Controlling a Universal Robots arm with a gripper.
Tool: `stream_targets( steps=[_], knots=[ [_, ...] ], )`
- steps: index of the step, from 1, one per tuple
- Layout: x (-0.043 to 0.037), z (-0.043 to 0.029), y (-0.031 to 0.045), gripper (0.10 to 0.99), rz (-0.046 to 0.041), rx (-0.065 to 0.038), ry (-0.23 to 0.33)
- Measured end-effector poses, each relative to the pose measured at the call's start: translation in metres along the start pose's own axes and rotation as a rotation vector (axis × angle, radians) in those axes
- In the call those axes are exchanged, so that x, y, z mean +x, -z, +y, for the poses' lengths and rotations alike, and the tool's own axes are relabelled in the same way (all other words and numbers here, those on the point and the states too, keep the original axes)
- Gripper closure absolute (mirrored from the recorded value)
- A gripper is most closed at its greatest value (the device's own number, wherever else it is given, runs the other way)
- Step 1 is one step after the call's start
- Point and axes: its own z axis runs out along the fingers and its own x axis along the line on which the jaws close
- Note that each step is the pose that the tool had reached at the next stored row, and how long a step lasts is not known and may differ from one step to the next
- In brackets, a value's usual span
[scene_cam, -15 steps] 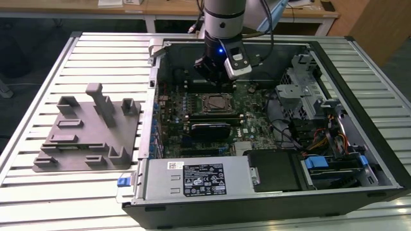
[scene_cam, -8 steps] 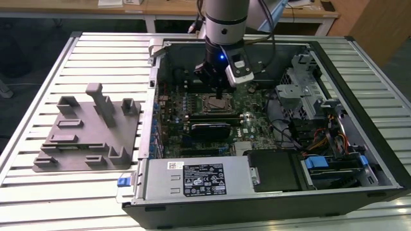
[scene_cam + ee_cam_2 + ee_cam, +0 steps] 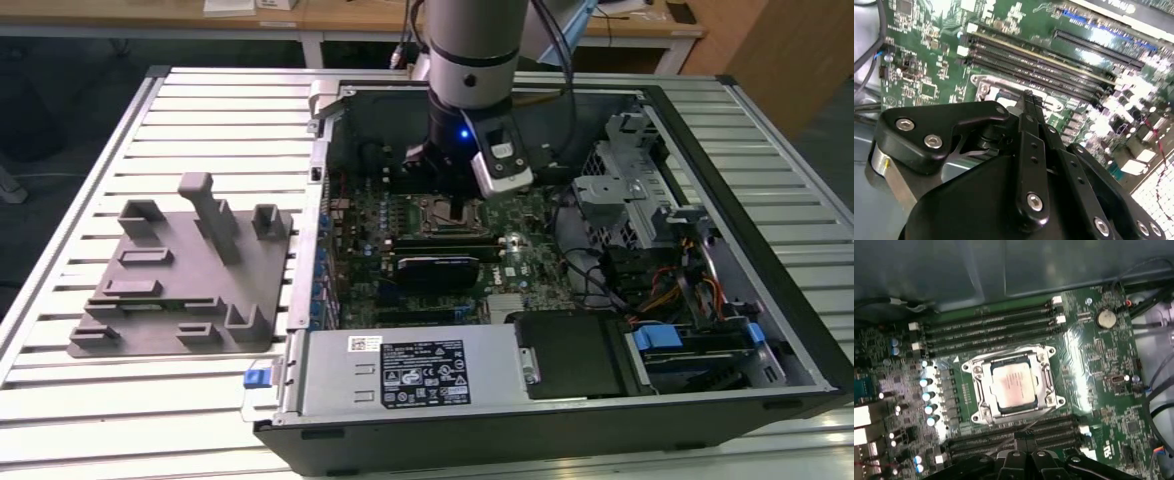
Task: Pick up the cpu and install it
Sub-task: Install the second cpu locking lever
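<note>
The cpu [image 3: 1013, 385], a flat square chip with a pale metal top, lies seated in the motherboard socket, ringed by the silver socket frame [image 3: 982, 390]. My gripper [image 3: 1022, 439] hangs just above the board beside the socket, over the memory slots, and its black fingers [image 3: 1030, 112] are pressed together with nothing between them. In the exterior view the arm [image 3: 467, 70] reaches down into the open computer case, with the gripper [image 3: 451, 200] low over the socket area. The fingers stand apart from the chip.
The open case [image 3: 747, 250] lies on a slatted metal table [image 3: 200, 120]. A grey plastic tray [image 3: 187, 285] with upright blocks stands at the exterior view's left. Memory slots [image 3: 989, 327], a power supply [image 3: 400, 370], drive cage [image 3: 641, 190] and cables [image 3: 681, 290] crowd the case.
</note>
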Motion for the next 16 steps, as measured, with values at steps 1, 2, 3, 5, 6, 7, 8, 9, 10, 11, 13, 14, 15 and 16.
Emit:
stream_targets(
  steps=[1,2,3,5,6,7,8,9,10,11,13,14,15,16],
  knots=[
    [-0.0001,-0.0005,0.0000,0.980,0.0001,0.000,0.000],
    [-0.0001,-0.0006,-0.0001,0.980,0.0001,0.000,0.000],
    [-0.0001,-0.0006,0.0000,0.980,0.0001,0.000,0.000],
    [-0.0001,-0.0006,-0.0001,0.980,0.0001,0.000,0.000],
    [-0.0001,-0.0008,-0.0002,0.980,0.0005,-0.001,0.001],
    [-0.0002,-0.0010,-0.0006,0.980,0.0006,-0.002,0.006],
    [-0.0001,-0.0010,-0.0012,0.980,0.0009,-0.002,0.013],
    [-0.0001,-0.0010,-0.0018,0.980,0.0013,-0.003,0.025],
    [0.0001,-0.0011,-0.0024,0.980,0.0018,-0.003,0.038],
    [0.0004,-0.0012,-0.0031,0.980,0.0023,-0.003,0.051],
    [0.0015,-0.0016,-0.0049,0.980,0.0035,-0.006,0.075],
    [0.0024,-0.0018,-0.0059,0.980,0.0042,-0.009,0.083],
    [0.0035,-0.0022,-0.0069,0.980,0.0051,-0.013,0.089],
    [0.0048,-0.0026,-0.0078,0.980,0.0059,-0.017,0.093]
  ],
)
